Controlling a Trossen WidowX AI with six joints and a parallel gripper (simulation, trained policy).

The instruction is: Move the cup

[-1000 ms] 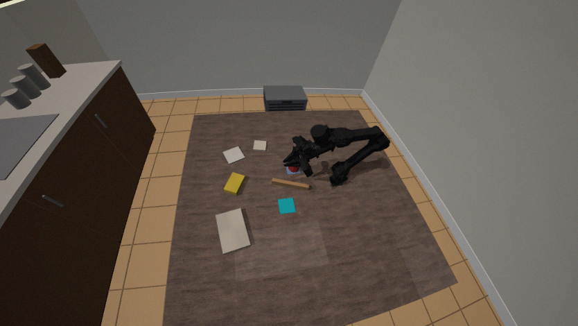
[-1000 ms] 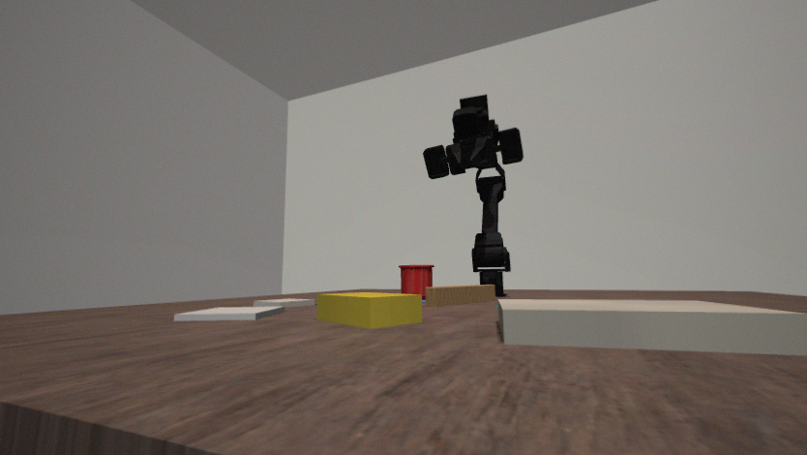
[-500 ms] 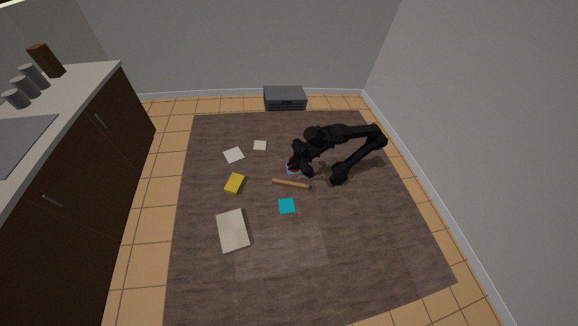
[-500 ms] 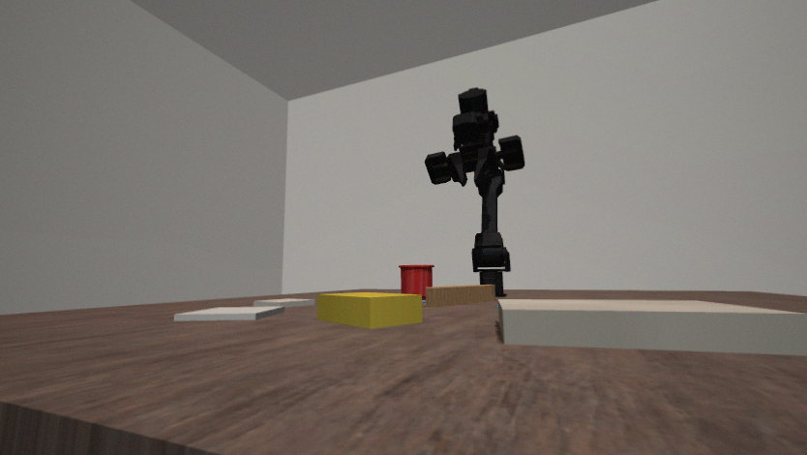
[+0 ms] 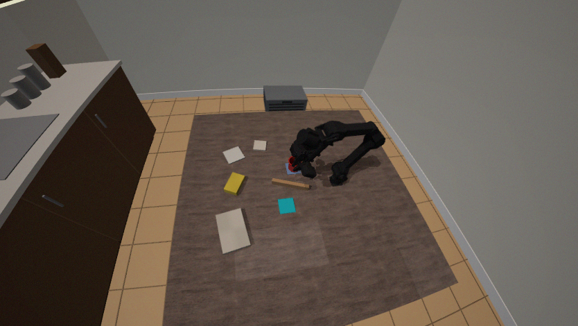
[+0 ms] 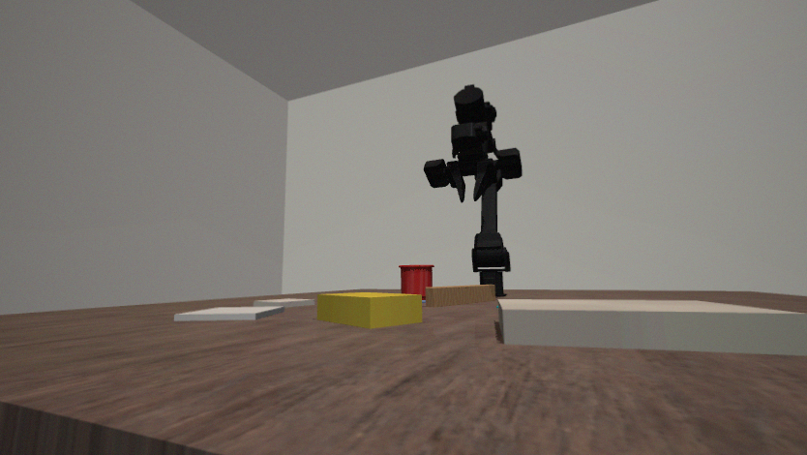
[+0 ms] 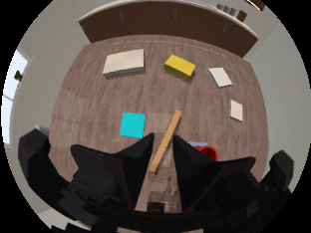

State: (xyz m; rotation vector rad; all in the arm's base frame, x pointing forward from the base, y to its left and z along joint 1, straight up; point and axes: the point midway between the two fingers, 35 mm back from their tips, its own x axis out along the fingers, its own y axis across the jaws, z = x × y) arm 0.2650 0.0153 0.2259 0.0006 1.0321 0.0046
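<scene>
High top view, low table-edge exterior, downward wrist view, cup shared.

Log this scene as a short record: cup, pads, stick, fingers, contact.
cup: red, upright on the blue pad
blue pad, under the cup
teal pad, nothing on it
stick, lying between the two pads
fingers, pointing down, narrow gap, nothing between them
contact: none with the cup; fingers are above table level
marbles: cannot tell
</scene>
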